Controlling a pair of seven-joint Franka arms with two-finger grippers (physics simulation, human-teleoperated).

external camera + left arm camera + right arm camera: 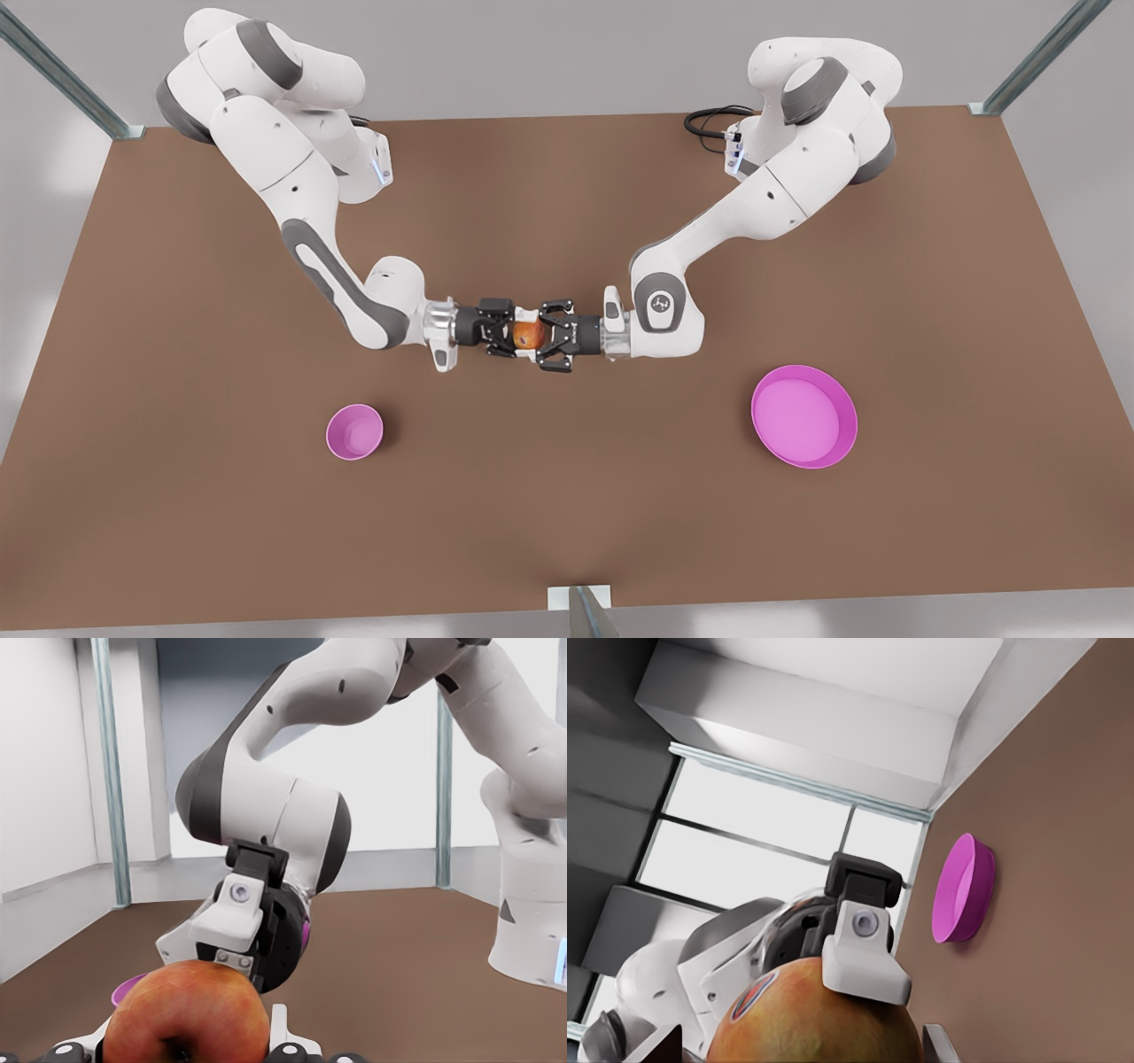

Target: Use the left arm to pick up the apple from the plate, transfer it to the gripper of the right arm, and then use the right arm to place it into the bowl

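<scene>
Brown tabletop [567, 496] fills most of the front view, bare apart from two pink dishes, with pale walls and metal corner posts at its edges. The wrist views add a bright room with tall window panes beyond the table.

Both arms reach in from the upper corners of the front view and meet nose to nose just above its centre, wrists level and in line. The apple [529, 334] hangs between them, clear of the table. This reads as the handover itself: off the plate and held where both arms can reach it.

The left gripper [542, 338] comes in from the front view's right. Its jaws look closed onto the apple, their linkages splayed above and below it. The right gripper [516, 332] comes in from the front view's left and is around the fruit but still open. From the left wrist, the apple [186, 1014] sits low in the frame with one of the right gripper's fingers [235, 921] just over its top. From the right wrist, the apple [815, 1014] shows the left gripper's contact from the other side. The two grippers appear turned crosswise to each other, which would let both pairs of fingers fit around so small a thing.

The plate [802, 415] lies empty at the front view's lower right, and the right wrist sees it [966, 890] edge-on. The bowl [354, 408] waits at the lower left, on the right arm's side, and peeks out [120, 994] low in the left wrist view. The next step, as I judge it, is for the right jaws to close on the apple.
</scene>
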